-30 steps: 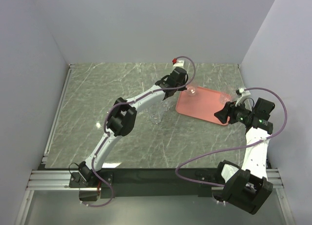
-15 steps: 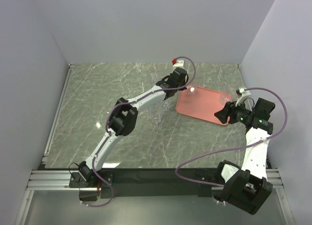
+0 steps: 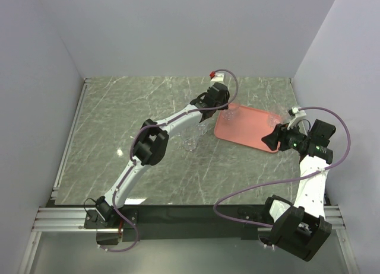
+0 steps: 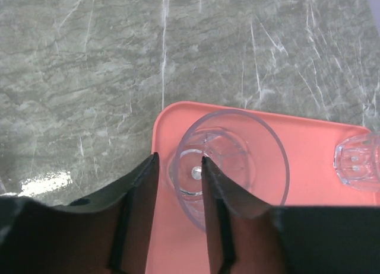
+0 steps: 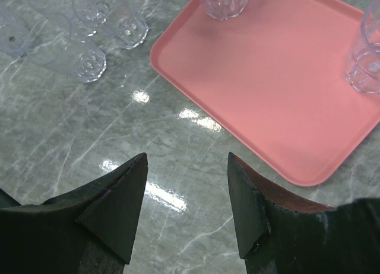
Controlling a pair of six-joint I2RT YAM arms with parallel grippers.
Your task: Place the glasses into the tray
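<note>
One glass (image 4: 249, 161) stands upright in the far-left corner of the tray (image 4: 320, 167), close to the rim on both sides. The left gripper (image 4: 178, 158) straddles its left wall, one finger inside the glass and one outside. The gap between the fingers is much wider than the thin wall, so the grip looks let go, not pinching. A second glass (image 4: 358, 161) stands by the tray's far edge toward the right corner, well apart from the first.

Judged from that, two are in and the bulk of the job is left. The loose glasses (image 5: 89, 65), at least four, sit bunched on the table (image 4: 89, 66) just off the tray's near-left corner, some touching or nearly so.

The tray's middle and whole near half are bare, so there is plenty of room for the rest. The right gripper (image 5: 187, 158) hangs over the table just off the tray's near edge, jaws wide and empty, with free table ahead of it up to the bunch. The left arm (image 3: 178, 121) crosses above that bunch, so its withdrawal likely has to go up first, both to spare them and to keep the inner finger from tipping the corner glass over the rim. The right wall (image 3: 350, 60) stands close beside the right arm.
</note>
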